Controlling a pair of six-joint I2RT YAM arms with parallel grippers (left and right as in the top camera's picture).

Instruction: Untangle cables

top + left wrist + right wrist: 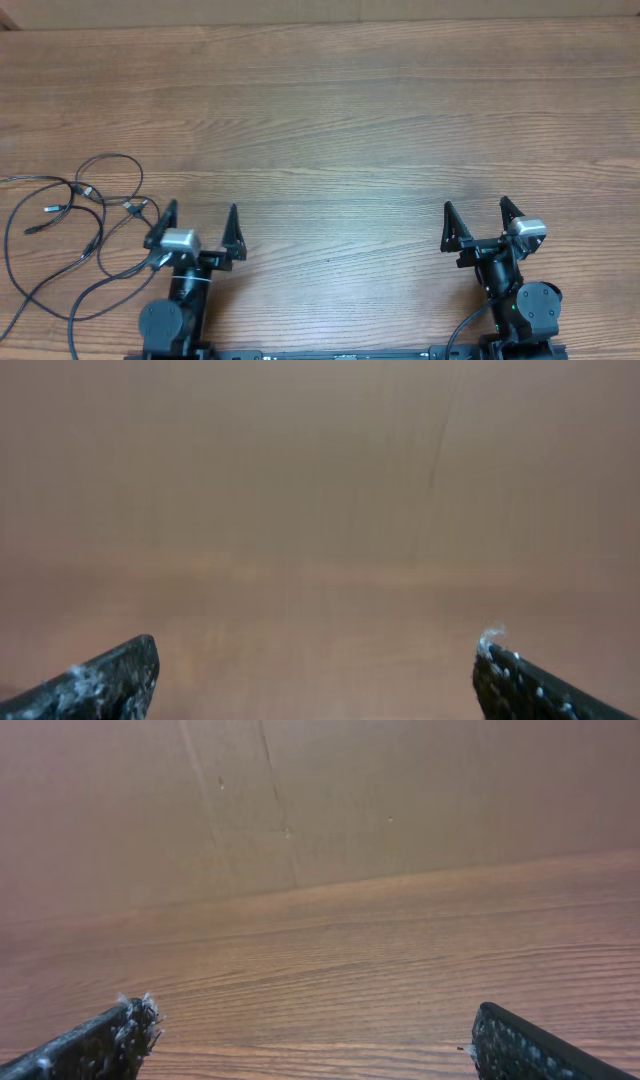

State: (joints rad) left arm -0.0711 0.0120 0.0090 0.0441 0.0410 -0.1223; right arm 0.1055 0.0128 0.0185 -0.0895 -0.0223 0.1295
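Cables (86,189) lie loosely tangled on the wooden table (340,120), just left of the left gripper (201,210), whose jaws stand wide and empty. The right gripper (476,205), well right of it, also gapes, holding nothing.

A: Work surface is a brown wood-grain table (360,120). It fills the overhead view, its grain running left to right in lighter and darker bands.

B: Agreed. At its far edge stands a plain tan flat panel (420,790) with a matte face; the material cannot be told. From overhead it shows only as a pale strip along the top.

A: The right wrist view shows thin vertical creases (275,810) on that panel and a few small dark specks.

B: The left wrist view is blurred. Panel and table merge there, with one faint dark line (438,455) visible.

A: The light is even and soft, with a mild sheen on the wood.
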